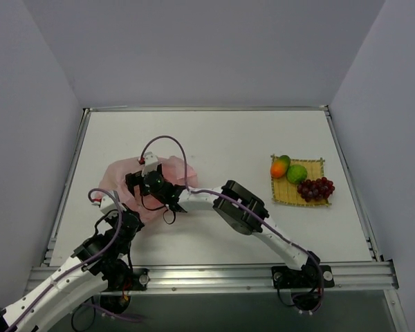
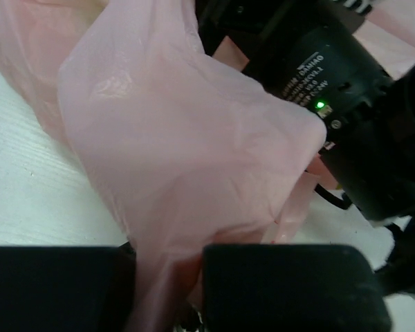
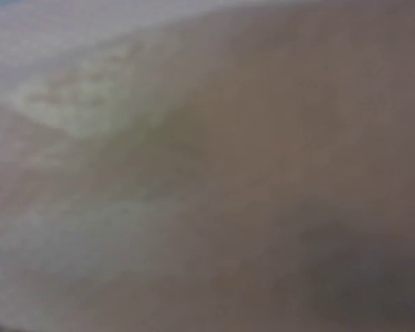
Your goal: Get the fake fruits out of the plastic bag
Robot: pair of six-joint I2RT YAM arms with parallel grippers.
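Slippage worries me: my left pincer point(image 2: 169, 287) is clamped on a thin fold of the bag point(image 2: 180, 138), and my right pincer point(image 1: 137, 181), buried inside it, state unreadable, could drag that fold free. Well right of it sit the mango point(image 1: 280, 167), lime point(image 1: 297, 173) and grapes point(image 1: 316, 188).

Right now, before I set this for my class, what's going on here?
The left gripper pinches an edge of the pink plastic bag. The right gripper reaches across to the bag, apparently inside it; its camera shows only blur, so whether it holds anything is unclear. A mango, a lime-green fruit and a grape bunch already lie on the yellow mat at the right.
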